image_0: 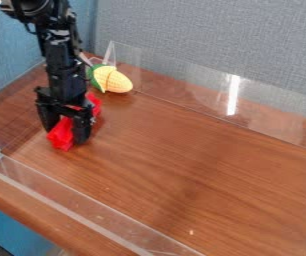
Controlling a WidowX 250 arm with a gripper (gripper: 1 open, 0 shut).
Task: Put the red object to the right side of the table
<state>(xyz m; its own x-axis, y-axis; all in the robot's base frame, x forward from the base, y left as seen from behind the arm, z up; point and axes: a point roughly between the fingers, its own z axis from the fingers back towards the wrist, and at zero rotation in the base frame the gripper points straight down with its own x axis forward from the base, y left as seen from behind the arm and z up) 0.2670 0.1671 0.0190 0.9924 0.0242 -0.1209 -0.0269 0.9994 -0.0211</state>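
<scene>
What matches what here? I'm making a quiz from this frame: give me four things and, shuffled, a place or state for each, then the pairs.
Things:
1. red block
2. corn toy
3. gripper
4. table

Places or states:
A. by the back wall, behind the arm
B. open, jaws either side of the block
C. dark wood grain with clear walls
D. left part of the table, under the gripper

Pairs: 1-D, 2-A, 3-B, 4-C
</scene>
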